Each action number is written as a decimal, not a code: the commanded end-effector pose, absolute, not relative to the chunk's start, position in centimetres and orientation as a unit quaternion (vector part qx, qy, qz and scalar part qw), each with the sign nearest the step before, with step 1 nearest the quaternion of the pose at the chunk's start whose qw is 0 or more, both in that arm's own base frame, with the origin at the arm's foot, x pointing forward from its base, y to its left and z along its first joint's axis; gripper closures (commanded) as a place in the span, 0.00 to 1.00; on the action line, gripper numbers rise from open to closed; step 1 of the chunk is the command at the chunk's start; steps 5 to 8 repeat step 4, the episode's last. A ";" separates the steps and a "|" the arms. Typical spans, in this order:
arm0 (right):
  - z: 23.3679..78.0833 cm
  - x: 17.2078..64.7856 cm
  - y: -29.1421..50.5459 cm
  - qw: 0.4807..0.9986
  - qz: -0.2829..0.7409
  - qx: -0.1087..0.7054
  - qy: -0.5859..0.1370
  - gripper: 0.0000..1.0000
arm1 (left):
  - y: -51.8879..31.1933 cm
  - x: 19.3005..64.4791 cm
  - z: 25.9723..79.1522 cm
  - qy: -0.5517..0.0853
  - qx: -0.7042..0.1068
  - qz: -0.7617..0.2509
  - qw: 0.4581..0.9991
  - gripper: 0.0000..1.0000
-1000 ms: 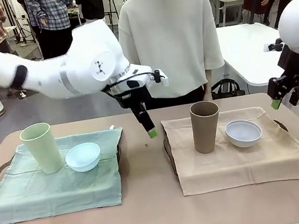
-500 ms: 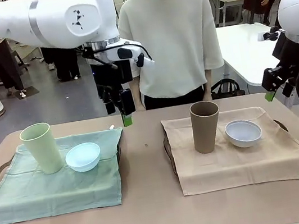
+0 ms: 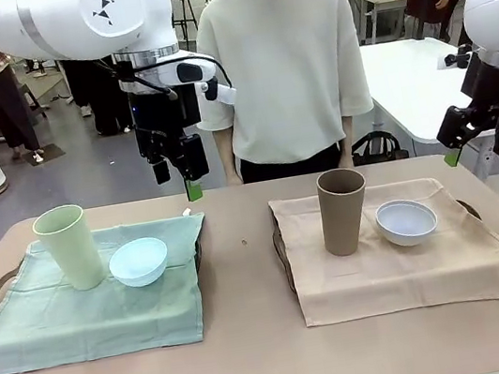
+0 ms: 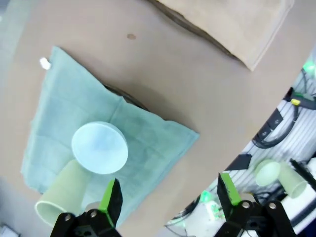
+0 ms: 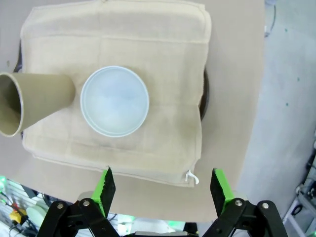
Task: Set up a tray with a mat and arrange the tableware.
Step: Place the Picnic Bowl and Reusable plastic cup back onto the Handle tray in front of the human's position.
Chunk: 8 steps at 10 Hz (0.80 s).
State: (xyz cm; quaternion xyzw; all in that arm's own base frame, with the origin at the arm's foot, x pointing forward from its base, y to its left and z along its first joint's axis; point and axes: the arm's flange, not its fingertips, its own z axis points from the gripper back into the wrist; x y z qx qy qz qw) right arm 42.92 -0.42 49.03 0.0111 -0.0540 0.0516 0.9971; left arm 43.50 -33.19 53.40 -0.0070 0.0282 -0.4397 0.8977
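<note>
Tableware sits in two sets on my table (image 3: 257, 356). On my left, the pale green cup (image 3: 69, 247) stands upright on a green mat (image 3: 90, 317) with the light blue bowl (image 3: 139, 261) just beside it. On my right, the brown cup (image 3: 344, 211) and the white bowl (image 3: 406, 222) share a beige mat (image 3: 405, 271) — a dark tray rim (image 3: 282, 256) peeks out from under its edge. My left gripper (image 4: 167, 197) hangs above the table's far edge, fingers spread wide, holding nothing. My right gripper (image 5: 160, 183) is raised off to the side — jaws fully apart, empty too. A person in a white shirt (image 3: 281, 58) stands across from me.
</note>
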 end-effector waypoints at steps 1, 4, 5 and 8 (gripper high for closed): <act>49.4 42.3 -0.1 0.996 0.064 0.019 -0.063 0.00 | -34.1 43.6 52.8 0.034 -0.008 -0.447 0.894 0.00; 49.4 42.3 -0.1 0.996 0.064 0.019 -0.063 0.00 | -34.1 43.6 52.8 0.034 -0.008 -0.447 0.894 0.00; 49.4 42.3 -0.1 0.996 0.064 0.019 -0.063 0.00 | -34.1 43.6 52.8 0.034 -0.008 -0.447 0.894 0.00; 49.4 42.3 -0.1 0.996 0.064 0.019 -0.063 0.00 | -34.1 43.6 52.8 0.034 -0.008 -0.447 0.894 0.00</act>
